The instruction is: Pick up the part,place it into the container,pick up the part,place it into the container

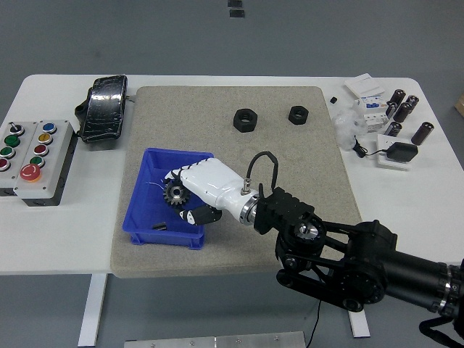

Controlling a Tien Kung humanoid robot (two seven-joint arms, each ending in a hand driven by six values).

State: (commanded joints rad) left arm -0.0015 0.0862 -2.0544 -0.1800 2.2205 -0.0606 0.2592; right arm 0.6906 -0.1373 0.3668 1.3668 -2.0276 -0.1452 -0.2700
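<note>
My right hand (183, 197), white with black fingertips, hangs over the blue bin (145, 217) and is opening to let go of a dark toothed gear (175, 193). The gear is over the bin's right half. Its black arm (341, 257) reaches in from the lower right. Two black hex nuts lie on the grey mat further back, a larger one (245, 119) and a smaller one (298, 114). My left hand is out of sight.
A small black piece (160, 226) and thin wires lie in the bin. A button box (32, 152) and a black pouch (103, 108) sit at the left. Capacitors (402, 109), a breaker and a power adapter (399, 151) crowd the back right corner.
</note>
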